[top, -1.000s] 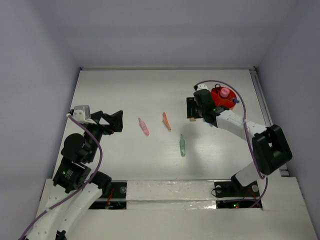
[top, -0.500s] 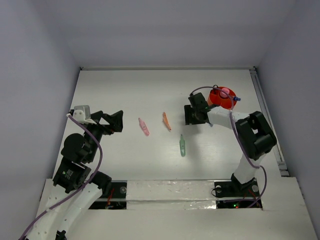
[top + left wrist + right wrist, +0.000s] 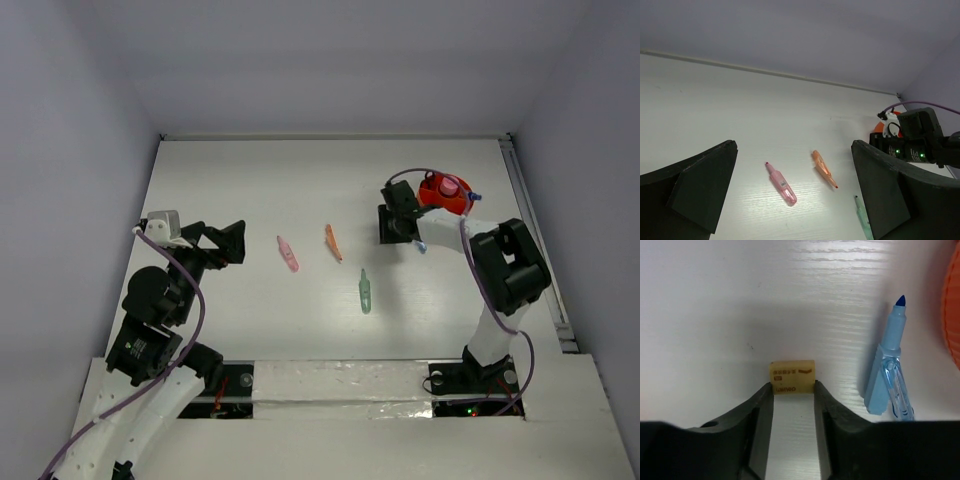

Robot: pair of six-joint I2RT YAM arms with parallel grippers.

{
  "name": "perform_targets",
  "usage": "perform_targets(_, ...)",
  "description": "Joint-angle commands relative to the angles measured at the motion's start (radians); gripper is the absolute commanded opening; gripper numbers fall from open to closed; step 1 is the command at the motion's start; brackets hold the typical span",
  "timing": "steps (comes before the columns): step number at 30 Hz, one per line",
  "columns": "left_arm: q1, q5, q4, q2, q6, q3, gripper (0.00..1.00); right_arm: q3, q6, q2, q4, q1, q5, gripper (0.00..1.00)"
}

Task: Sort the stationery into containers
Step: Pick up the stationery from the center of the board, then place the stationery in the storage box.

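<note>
A tan eraser point(image 3: 792, 375) lies on the white table, and my right gripper point(image 3: 793, 387) pinches it, a fingertip against each side. Just right of it lies a blue pen point(image 3: 888, 370), close to the red-orange bowl point(image 3: 952, 330). From above, the right gripper point(image 3: 392, 228) sits just left of the bowl point(image 3: 436, 200), which holds a pink-capped bottle point(image 3: 450, 185). A pink pen point(image 3: 288, 254), an orange pen point(image 3: 333, 242) and a green pen point(image 3: 365, 291) lie mid-table. My left gripper point(image 3: 235, 242) hovers open left of the pink pen point(image 3: 781, 184).
Grey walls close in the table at the back and both sides. The right arm's purple cable point(image 3: 425, 172) loops over the bowl. A metal rail point(image 3: 525, 210) runs along the table's right edge.
The right arm's elbow has swung in, and its gripper settled low by the bowl with its jaws narrowed onto the eraser. The left arm has not moved.
</note>
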Motion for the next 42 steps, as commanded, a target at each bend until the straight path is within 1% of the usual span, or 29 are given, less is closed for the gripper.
perform_targets(1,0.007,0.013,0.043,0.011,0.012,0.000,0.99,-0.005,-0.023,0.003,0.076,-0.010,0.021,0.36)
perform_targets(3,0.007,0.013,0.043,0.011,0.012,0.000,0.99,-0.033,-0.021,-0.025,0.116,-0.010,0.036,0.32)
perform_targets(4,0.007,0.015,0.043,0.011,0.012,-0.002,0.99,-0.056,-0.023,-0.063,0.147,-0.010,0.044,0.28)
perform_targets(5,0.007,0.016,0.043,0.013,0.012,-0.002,0.99,-0.066,-0.024,-0.086,0.161,-0.010,0.047,0.26)
perform_targets(8,0.007,0.018,0.043,0.013,0.012,-0.002,0.99,-0.114,-0.017,-0.221,0.213,-0.010,0.070,0.25)
perform_targets(11,0.007,0.019,0.043,0.015,0.012,-0.002,0.99,-0.132,-0.015,-0.346,0.206,-0.019,0.184,0.25)
perform_targets(12,0.007,0.019,0.043,0.013,0.012,-0.002,0.99,-0.128,-0.003,-0.367,0.190,-0.042,0.249,0.25)
perform_targets(14,0.007,0.021,0.043,0.013,0.011,-0.002,0.99,-0.131,0.013,-0.414,0.166,-0.079,0.283,0.24)
perform_targets(16,0.007,0.022,0.043,0.011,0.011,-0.002,0.99,-0.137,0.036,-0.434,0.161,-0.146,0.263,0.24)
perform_targets(23,0.007,0.021,0.045,0.011,0.011,-0.002,0.99,-0.125,0.023,-0.439,0.130,-0.254,0.292,0.24)
perform_targets(27,0.007,0.024,0.047,0.015,0.011,-0.002,0.99,-0.129,0.022,-0.447,0.143,-0.308,0.242,0.24)
perform_targets(34,0.007,0.019,0.043,0.011,0.011,-0.002,0.99,-0.076,0.020,-0.368,0.118,-0.331,0.211,0.32)
perform_targets(35,0.007,0.019,0.043,0.011,0.011,-0.002,0.99,-0.077,0.023,-0.367,0.116,-0.331,0.209,0.36)
perform_targets(37,0.007,0.018,0.045,0.013,0.011,-0.002,0.99,-0.086,0.026,-0.373,0.124,-0.331,0.215,0.39)
perform_targets(38,0.007,0.018,0.045,0.015,0.012,-0.002,0.99,-0.091,0.026,-0.376,0.127,-0.331,0.217,0.44)
perform_targets(40,0.007,0.019,0.043,0.015,0.012,-0.002,0.99,-0.093,0.025,-0.382,0.126,-0.331,0.222,0.48)
perform_targets(42,0.007,0.019,0.045,0.013,0.012,-0.002,0.99,-0.089,0.022,-0.385,0.123,-0.331,0.220,0.57)
